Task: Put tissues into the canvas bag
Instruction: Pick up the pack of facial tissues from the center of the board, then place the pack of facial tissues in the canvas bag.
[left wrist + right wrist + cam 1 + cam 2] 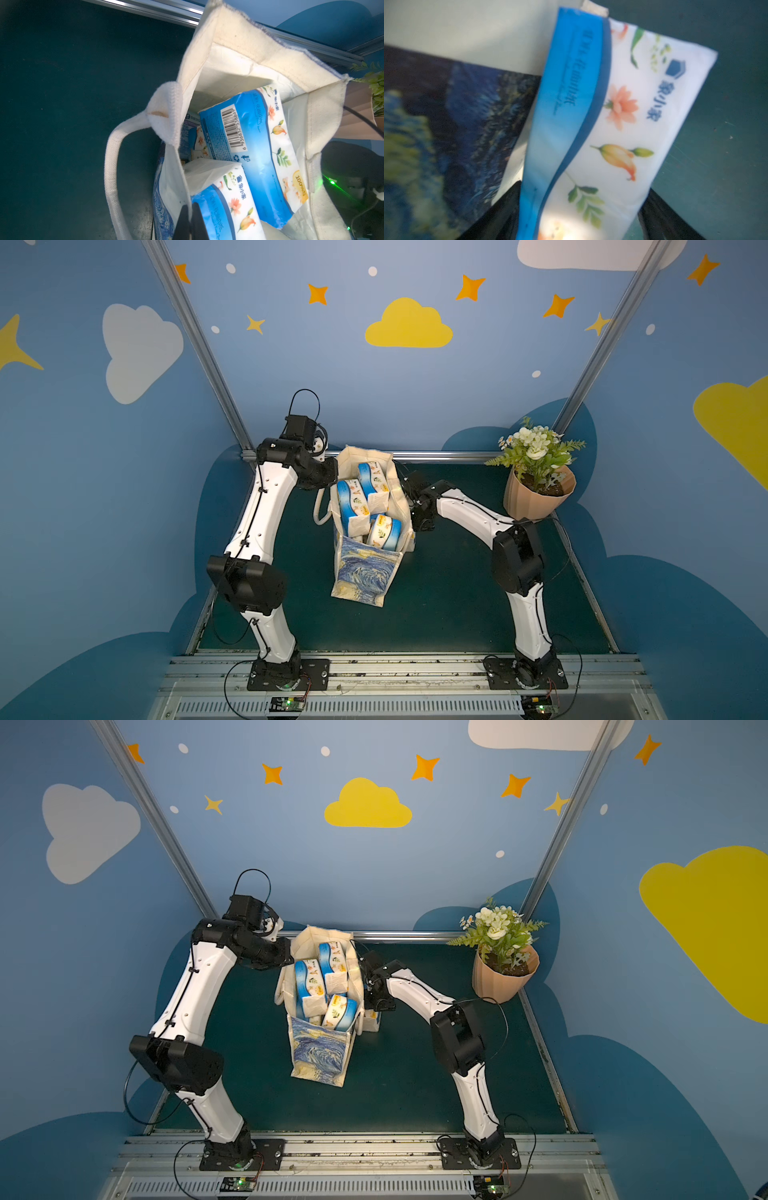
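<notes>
My left gripper pinches the canvas bag. My right gripper sits around a tissue pack; squeezing or not, I can't tell. If loose, it drops outside the bag.

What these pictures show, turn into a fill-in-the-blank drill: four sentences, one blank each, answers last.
1. The canvas bag carries a swirly print in blue and ___.
2. The left gripper pinches the bag's rim near a cream ___.
3. The right gripper straddles a tissue pack that is ___ the bag, not inside it.
4. The plant in the peach pot has ___ flowers.
Answers: yellow; handle; outside; white.
</notes>
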You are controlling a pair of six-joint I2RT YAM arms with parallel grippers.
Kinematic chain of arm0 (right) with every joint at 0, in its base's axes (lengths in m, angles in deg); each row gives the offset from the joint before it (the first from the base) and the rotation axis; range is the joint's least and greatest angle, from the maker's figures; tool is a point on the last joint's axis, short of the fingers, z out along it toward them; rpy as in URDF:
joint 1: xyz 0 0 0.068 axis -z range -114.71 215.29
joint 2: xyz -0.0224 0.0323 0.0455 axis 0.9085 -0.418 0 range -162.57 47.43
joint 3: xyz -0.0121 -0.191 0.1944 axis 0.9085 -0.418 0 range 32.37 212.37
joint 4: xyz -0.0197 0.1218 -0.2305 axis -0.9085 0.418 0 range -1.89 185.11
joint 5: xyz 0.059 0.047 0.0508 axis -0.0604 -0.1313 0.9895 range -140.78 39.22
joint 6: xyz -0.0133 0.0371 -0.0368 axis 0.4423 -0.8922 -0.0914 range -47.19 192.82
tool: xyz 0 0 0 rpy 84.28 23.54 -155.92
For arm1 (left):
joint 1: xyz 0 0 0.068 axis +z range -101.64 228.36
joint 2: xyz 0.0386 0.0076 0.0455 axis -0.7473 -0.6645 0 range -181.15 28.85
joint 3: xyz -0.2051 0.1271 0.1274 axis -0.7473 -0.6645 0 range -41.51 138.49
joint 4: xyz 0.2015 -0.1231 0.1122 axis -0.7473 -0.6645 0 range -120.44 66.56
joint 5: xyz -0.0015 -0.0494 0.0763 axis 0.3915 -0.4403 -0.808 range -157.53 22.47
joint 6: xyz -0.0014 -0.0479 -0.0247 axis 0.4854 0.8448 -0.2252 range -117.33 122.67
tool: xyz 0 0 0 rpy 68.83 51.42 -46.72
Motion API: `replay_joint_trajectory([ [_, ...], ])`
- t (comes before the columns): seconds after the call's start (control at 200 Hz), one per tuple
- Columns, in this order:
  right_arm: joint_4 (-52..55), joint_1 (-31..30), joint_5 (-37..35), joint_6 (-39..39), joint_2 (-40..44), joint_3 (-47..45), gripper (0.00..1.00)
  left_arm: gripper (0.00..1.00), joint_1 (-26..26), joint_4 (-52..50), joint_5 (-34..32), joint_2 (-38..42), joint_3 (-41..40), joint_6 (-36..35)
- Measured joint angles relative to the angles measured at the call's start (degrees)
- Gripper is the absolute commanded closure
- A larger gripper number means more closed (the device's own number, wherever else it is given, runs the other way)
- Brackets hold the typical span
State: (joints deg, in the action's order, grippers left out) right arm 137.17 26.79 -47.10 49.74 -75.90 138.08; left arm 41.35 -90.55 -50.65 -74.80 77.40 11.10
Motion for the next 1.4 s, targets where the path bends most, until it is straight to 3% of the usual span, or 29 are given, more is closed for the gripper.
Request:
replay_joint_trajectory([
  [0.125, 1.9, 0.4, -2.5, -0.1, -0.8, 0.0, 0.21, 0.96, 0.0, 0.0, 0.1, 0.0, 0.0, 0.0],
  [0.401, 2.2, 1.4, -5.1, -0.1, -0.5, -1.6, 0.48, 0.96, 0.0, 0.2, 0.5, -0.2, 0.0, 0.0],
  [0.591, 2.4, 3.0, -8.0, 0.2, 4.8, -8.0, 0.5, 0.96, 0.0, 0.2, 0.5, -0.2, 0.0, 0.0],
  [0.761, 3.7, 7.3, -12.4, 1.1, 15.5, -14.6, 0.5, 0.96, 0.0, 0.3, 0.4, -0.2, 0.0, 0.0],
  [1.017, 6.0, 11.9, -18.1, 4.5, 31.3, -12.0, 0.5, 0.96, 0.2, 0.3, 0.4, -0.2, -0.2, -0.1],
  [1.167, 6.7, 10.8, -13.1, 7.7, 33.5, -1.2, 0.49, 0.96, 0.5, 0.7, 0.4, -0.2, -0.7, 0.0],
  [1.402, 6.1, 5.5, 3.9, 8.9, 32.7, 13.8, 0.49, 0.96, 0.5, 0.9, 0.3, -0.2, -0.7, 0.0],
])
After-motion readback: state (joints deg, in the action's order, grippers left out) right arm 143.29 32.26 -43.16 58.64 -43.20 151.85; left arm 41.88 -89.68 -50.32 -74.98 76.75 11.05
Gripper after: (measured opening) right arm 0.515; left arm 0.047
